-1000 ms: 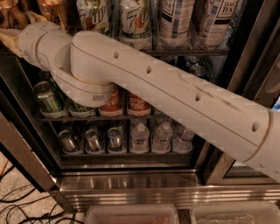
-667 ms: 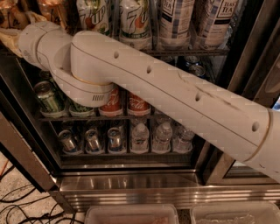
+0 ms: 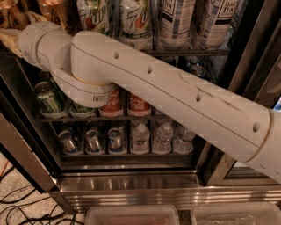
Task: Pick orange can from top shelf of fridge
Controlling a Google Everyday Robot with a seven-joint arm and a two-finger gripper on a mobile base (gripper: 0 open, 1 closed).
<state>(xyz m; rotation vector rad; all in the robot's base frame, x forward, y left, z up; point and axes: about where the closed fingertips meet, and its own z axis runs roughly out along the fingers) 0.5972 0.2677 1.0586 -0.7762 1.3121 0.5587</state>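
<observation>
The fridge stands open in front of me, with a steel base and a dark interior. My white arm crosses the view from lower right to upper left. The gripper is at the far left edge, at the height of the top shelf, and is mostly hidden behind the wrist. A shiny copper-orange can shows at the top left, just above the wrist and cut off by the frame's edge. I cannot tell whether the gripper touches it.
Two 7UP bottles and two tea bottles stand on the top shelf. Green cans and red Coca-Cola cans fill the middle rack. Water bottles and cans are below. Clear bins and cables lie on the floor.
</observation>
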